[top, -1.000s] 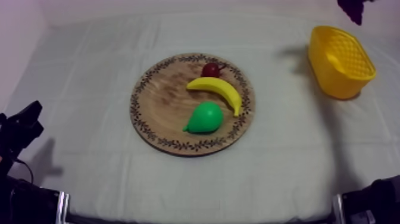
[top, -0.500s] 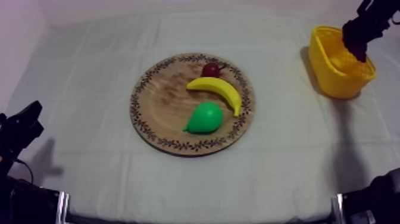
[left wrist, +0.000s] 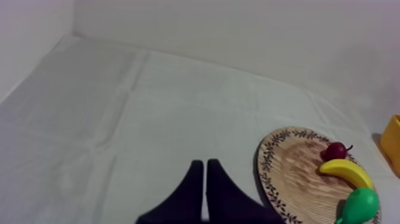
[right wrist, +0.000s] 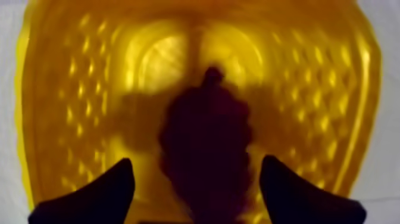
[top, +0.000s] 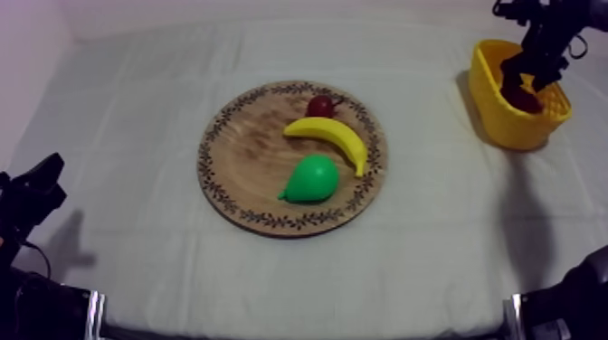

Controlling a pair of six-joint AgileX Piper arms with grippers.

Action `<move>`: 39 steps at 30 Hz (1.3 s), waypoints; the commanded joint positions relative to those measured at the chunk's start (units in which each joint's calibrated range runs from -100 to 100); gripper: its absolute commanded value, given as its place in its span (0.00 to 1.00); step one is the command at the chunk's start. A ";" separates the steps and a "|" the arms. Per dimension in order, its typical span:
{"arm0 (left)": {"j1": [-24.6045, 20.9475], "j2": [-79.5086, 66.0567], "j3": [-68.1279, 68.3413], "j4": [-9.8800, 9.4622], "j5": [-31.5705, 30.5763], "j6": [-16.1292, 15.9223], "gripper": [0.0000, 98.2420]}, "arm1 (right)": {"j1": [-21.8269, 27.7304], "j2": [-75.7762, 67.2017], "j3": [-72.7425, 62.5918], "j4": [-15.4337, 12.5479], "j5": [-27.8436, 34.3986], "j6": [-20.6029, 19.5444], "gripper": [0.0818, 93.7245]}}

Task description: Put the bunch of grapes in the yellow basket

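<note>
The dark purple bunch of grapes point(right wrist: 205, 146) lies inside the yellow basket point(right wrist: 71, 107), between my right gripper's point(right wrist: 196, 179) two spread fingers, which stand clear of it on both sides. From above, the right gripper point(top: 536, 61) hangs open over the basket point(top: 507, 122) at the far right, with the grapes point(top: 517, 90) under it. The round wooden board point(top: 244, 154) lies mid-table. My left gripper point(top: 38, 185) rests low at the left, shut on nothing, its fingers point(left wrist: 205, 173) forming a narrow wedge over the cloth.
On the board sit a banana point(top: 330, 137), a green pear point(top: 312, 178) and a small red fruit point(top: 319, 106). The left wrist view has the board point(left wrist: 280, 173) with these fruits off to the side of the left gripper.
My right gripper came down over the basket with the grapes and opened. The grapes now lie in the basket. The left arm has not moved.
</note>
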 commanded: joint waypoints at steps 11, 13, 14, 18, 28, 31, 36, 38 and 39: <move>0.00 0.00 -0.02 -0.04 -0.05 -0.01 0.00 | 2.34 -10.42 0.92 -0.67 -7.45 0.45 0.63; 0.00 0.00 -0.02 -0.04 -0.05 -0.01 0.00 | 2.83 -14.48 2.46 -0.86 -9.64 0.84 0.60; 0.00 0.00 -0.02 -0.04 -0.05 -0.01 0.00 | 3.05 -16.61 3.41 -0.97 -10.73 1.05 0.59; 0.00 0.00 -0.02 -0.04 -0.05 -0.01 0.00 | 3.69 -26.30 9.00 -1.34 -15.31 1.56 0.52; 0.00 0.00 -0.02 -0.04 -0.05 -0.01 0.00 | 2.47 -58.91 39.93 -1.32 -32.16 0.73 0.39; 0.00 0.00 -0.02 -0.04 -0.05 -0.01 0.00 | 1.37 -67.46 48.65 -0.34 -36.10 -0.63 0.35; 0.00 0.00 -0.02 -0.04 -0.05 -0.01 0.00 | -0.82 -81.05 60.73 0.74 -39.76 -3.12 0.28; 0.00 0.00 -0.02 -0.04 -0.05 -0.01 0.00 | -1.60 -85.93 64.50 1.07 -40.26 -4.02 0.25; 0.00 0.00 -0.02 -0.04 -0.05 -0.01 0.00 | -1.96 -88.20 66.22 1.18 -40.34 -4.36 0.23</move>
